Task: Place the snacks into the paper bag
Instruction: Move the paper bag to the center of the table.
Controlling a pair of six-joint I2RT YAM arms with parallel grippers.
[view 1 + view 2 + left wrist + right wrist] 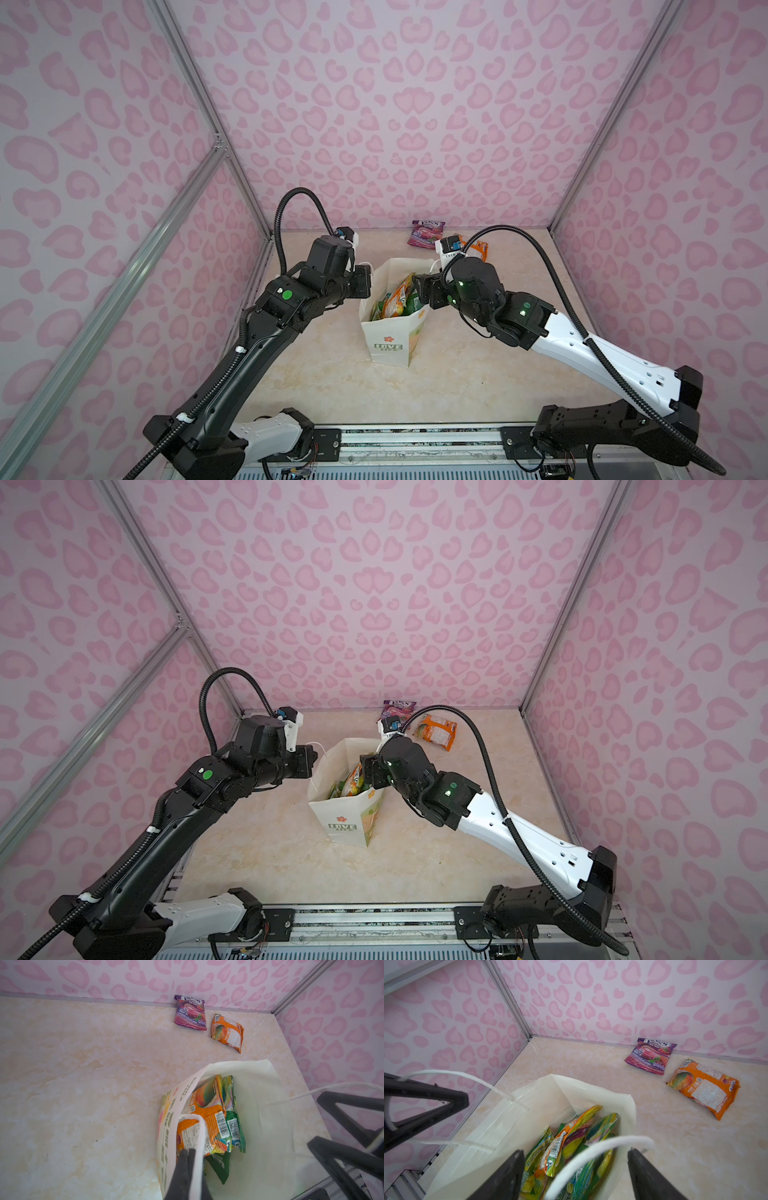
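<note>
at one o'clock beyond the bag (340,825) lie the purple packet (398,709) and orange packet (438,731), light, crinkly, slippery i'd judge, best pinched at a sealed edge; my left gripper (188,1152) clamps a handle (200,1126), my right gripper (576,1151) hangs open.

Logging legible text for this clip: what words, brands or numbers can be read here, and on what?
"LOVE": front of the paper bag; the smaller line beneath is blurred.
"RASPBERRY & BLACK CHERRY": purple packet; the brand name above it is unclear.
"TEA & APPLE TEA": yellow-green packet inside the bag; the start is hidden.
Loose orange packet: label print and barcode are too small to read.
</note>
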